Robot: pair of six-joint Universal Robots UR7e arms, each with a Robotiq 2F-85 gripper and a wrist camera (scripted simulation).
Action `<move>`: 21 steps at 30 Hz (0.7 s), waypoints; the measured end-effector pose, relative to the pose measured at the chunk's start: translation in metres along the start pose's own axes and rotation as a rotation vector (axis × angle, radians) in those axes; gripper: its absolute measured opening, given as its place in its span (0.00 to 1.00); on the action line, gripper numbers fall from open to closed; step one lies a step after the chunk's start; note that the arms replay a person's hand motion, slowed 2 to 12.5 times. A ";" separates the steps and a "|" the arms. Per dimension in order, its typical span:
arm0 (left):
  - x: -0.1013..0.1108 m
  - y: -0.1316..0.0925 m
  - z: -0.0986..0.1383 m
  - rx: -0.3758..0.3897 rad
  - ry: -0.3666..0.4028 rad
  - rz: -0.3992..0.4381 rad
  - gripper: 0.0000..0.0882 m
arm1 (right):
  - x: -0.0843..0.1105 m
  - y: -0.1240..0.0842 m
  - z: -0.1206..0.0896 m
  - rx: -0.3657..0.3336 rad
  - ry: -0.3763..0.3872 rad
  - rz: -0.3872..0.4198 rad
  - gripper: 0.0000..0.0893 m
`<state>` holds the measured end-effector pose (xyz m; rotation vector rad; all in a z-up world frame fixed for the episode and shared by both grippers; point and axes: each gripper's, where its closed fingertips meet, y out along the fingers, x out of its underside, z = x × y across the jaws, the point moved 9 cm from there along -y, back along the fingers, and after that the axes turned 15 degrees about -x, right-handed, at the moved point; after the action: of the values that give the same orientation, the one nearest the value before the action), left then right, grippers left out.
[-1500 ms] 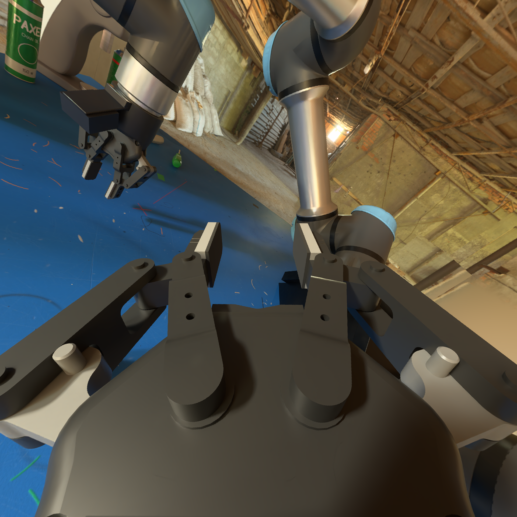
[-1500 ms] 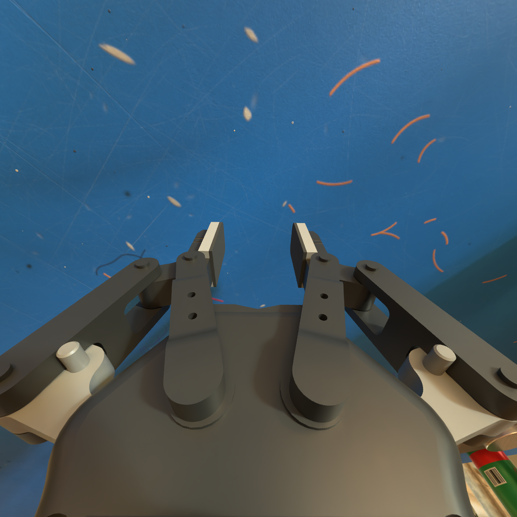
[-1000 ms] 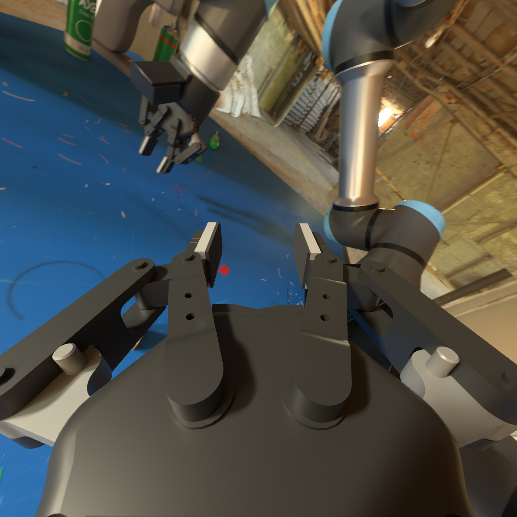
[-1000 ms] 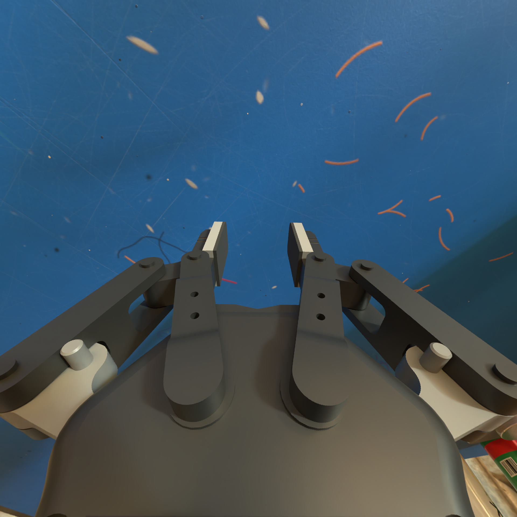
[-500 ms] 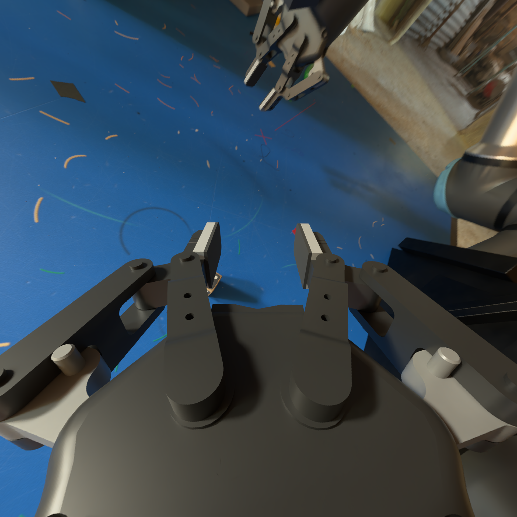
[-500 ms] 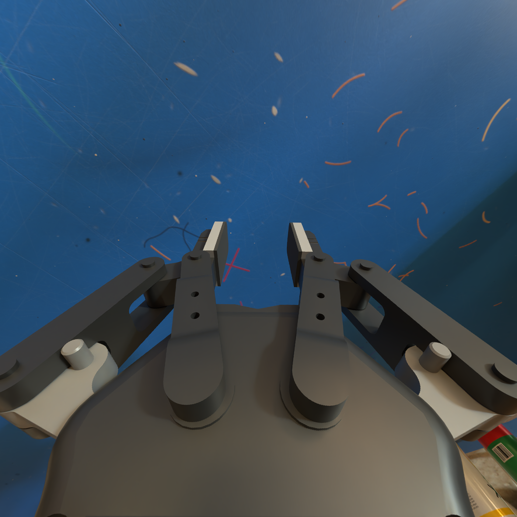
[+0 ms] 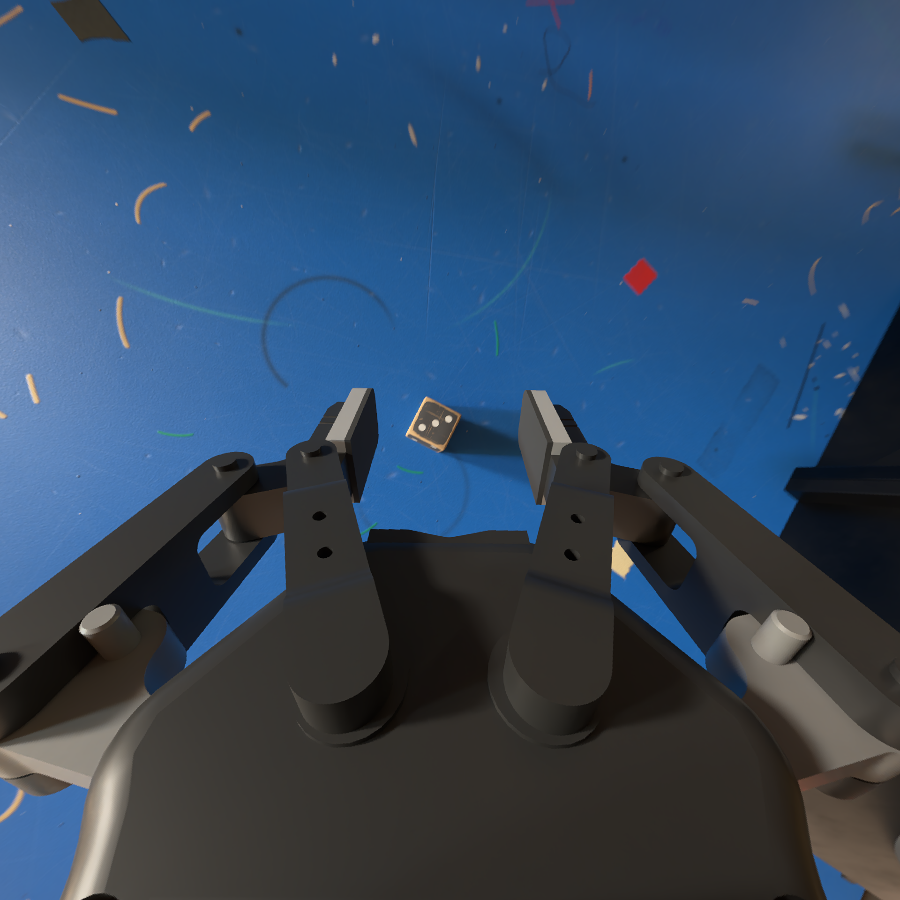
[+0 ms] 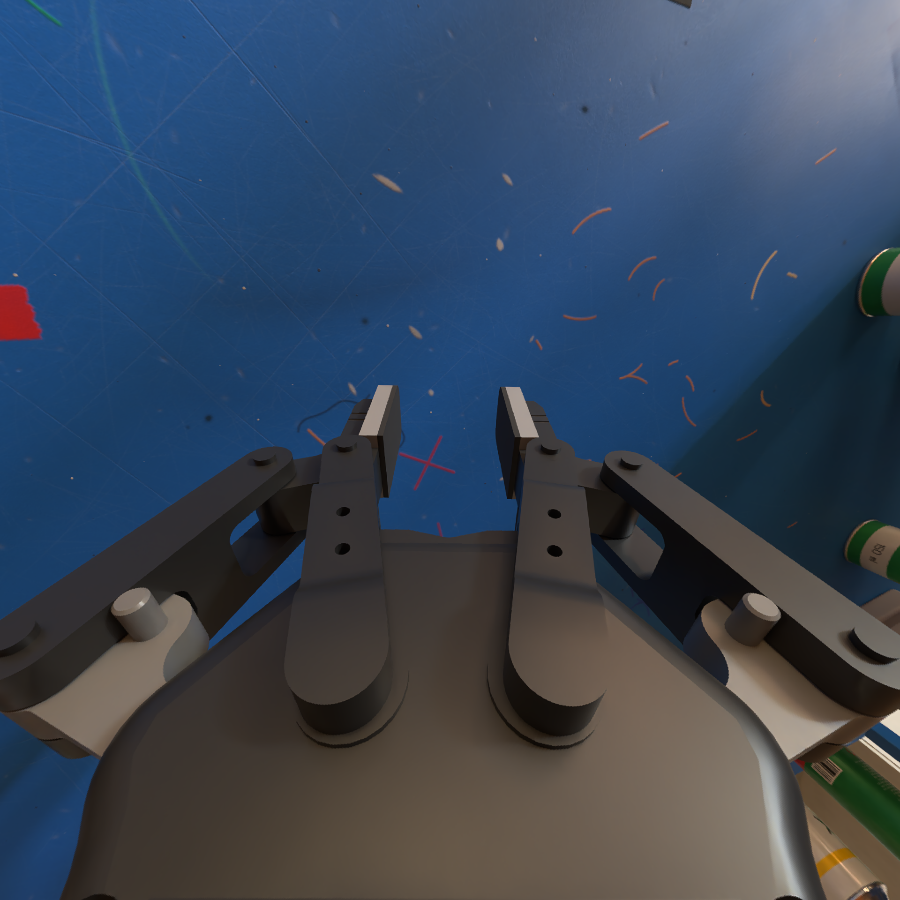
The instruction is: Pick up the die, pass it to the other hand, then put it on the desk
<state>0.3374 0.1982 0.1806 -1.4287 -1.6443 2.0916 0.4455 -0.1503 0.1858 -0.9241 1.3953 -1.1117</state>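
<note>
A small tan die with a dark top face and white pips lies on the blue desk. My left gripper is open and empty, high above the desk and pointing down; the die shows between its fingertips, a little left of centre. My right gripper is open and empty above the blue desk, over a pink cross mark. The die is not in the right wrist view.
A red patch marks the desk right of the die and also shows in the right wrist view. Green cans stand at the right edge. A dark block sits at the right of the left wrist view.
My left gripper has tilted down from looking across the room to looking at the desk, bringing the die between its fingers. My right gripper has risen and shifted; the cans have come into view.
</note>
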 end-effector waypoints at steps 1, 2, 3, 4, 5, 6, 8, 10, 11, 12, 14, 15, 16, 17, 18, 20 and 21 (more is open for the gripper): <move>0.000 0.003 0.001 -0.012 0.021 -0.024 0.61 | 0.000 -0.001 -0.003 0.007 -0.007 0.004 0.40; 0.000 0.005 0.001 -0.024 0.041 -0.047 0.62 | 0.000 -0.002 -0.006 0.015 -0.014 0.008 0.40; 0.001 0.008 0.002 -0.036 0.062 -0.071 0.63 | 0.000 -0.003 -0.009 0.022 -0.021 0.011 0.39; 0.001 0.011 0.003 -0.048 0.083 -0.093 0.63 | 0.000 -0.004 -0.012 0.029 -0.029 0.014 0.39; 0.001 0.013 0.004 -0.059 0.104 -0.112 0.64 | -0.001 -0.005 -0.015 0.035 -0.037 0.018 0.39; 0.001 0.015 0.004 -0.070 0.126 -0.128 0.64 | -0.001 -0.006 -0.018 0.041 -0.045 0.022 0.38; 0.002 0.020 0.006 -0.090 0.171 -0.158 0.65 | -0.001 -0.007 -0.024 0.053 -0.062 0.030 0.38; 0.002 0.025 0.008 -0.104 0.218 -0.176 0.65 | -0.001 -0.008 -0.030 0.062 -0.077 0.037 0.37; 0.003 0.027 0.009 -0.110 0.242 -0.183 0.65 | -0.001 -0.009 -0.033 0.066 -0.084 0.041 0.37; 0.003 0.029 0.009 -0.116 0.265 -0.189 0.65 | -0.001 -0.009 -0.036 0.070 -0.091 0.044 0.36; 0.004 0.033 0.011 -0.123 0.308 -0.198 0.65 | 0.000 -0.010 -0.041 0.076 -0.102 0.051 0.36; 0.005 0.034 0.012 -0.126 0.329 -0.202 0.65 | 0.000 -0.010 -0.043 0.078 -0.107 0.053 0.36; 0.005 0.036 0.012 -0.128 0.349 -0.205 0.65 | 0.000 -0.010 -0.046 0.080 -0.111 0.056 0.36; 0.006 0.038 0.013 -0.130 0.368 -0.210 0.65 | 0.000 -0.010 -0.048 0.082 -0.114 0.058 0.36; 0.006 0.039 0.013 -0.131 0.385 -0.214 0.65 | 0.001 -0.011 -0.050 0.084 -0.116 0.060 0.36; 0.007 0.042 0.014 -0.133 0.418 -0.222 0.65 | 0.001 -0.011 -0.053 0.087 -0.120 0.062 0.36; 0.007 0.043 0.014 -0.133 0.434 -0.225 0.65 | 0.002 -0.011 -0.055 0.088 -0.121 0.064 0.36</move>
<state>0.3414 0.1753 0.1412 -1.5171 -1.6895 1.4515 0.3902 -0.1474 0.1956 -0.8638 1.2588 -1.0436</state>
